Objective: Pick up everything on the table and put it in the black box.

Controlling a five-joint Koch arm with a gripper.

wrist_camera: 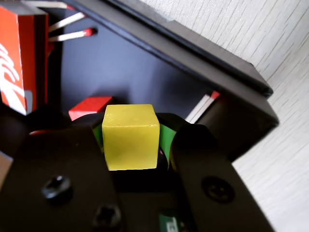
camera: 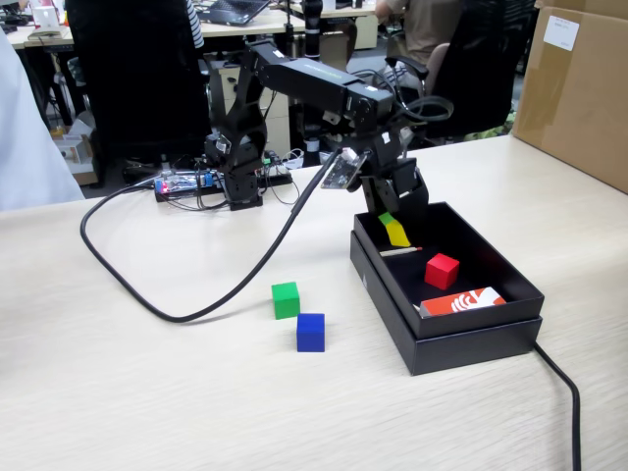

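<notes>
Wrist view: yellow cube (wrist_camera: pixel 130 137) between gripper (wrist_camera: pixel 131 145) jaws, above black box (wrist_camera: pixel 193 63).

Black plastic arm (camera: pixel 314 83), clear part near the wrist, loose black wires; gripper (wrist_camera: pixel 131 140) has green pads, cross-head screws.

I can read no full word or number anywhere. The orange-red and white matchbox (camera: pixel 462 301), lying at five o'clock inside the black box (camera: pixel 491 329), carries white curved marks, too blurred to spell out. A white label (camera: pixel 560 32) sits on the brown carton (camera: pixel 579 93) at two o'clock; its print is illegible.
</notes>
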